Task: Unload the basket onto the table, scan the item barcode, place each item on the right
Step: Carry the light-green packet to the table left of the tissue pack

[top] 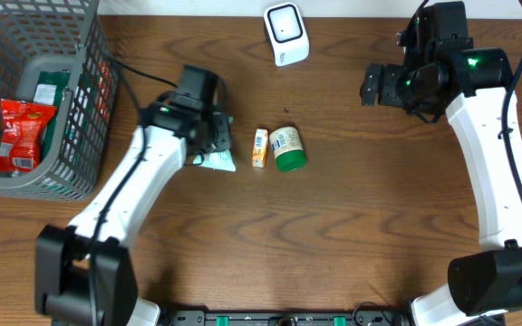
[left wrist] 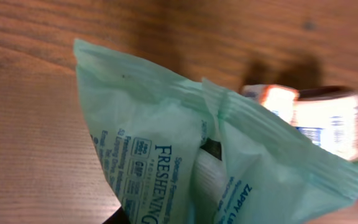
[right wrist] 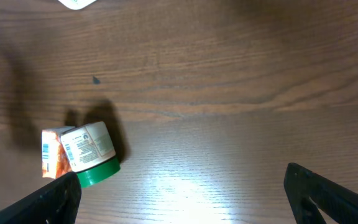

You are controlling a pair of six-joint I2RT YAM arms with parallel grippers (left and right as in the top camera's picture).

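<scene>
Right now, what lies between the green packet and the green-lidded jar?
A small orange box, close beside the jar, with bare wood between it and the packet. The overhead view shows this best.

The wooden table [top: 352, 235] bears a gray basket [top: 25, 179], white scanner [top: 285, 33], small orange box [top: 260, 148] and green-lidded jar [top: 288, 149].

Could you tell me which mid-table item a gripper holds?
The pale green plastic pouch, in the left gripper; the small orange box and green-lidded jar lie free.
</scene>
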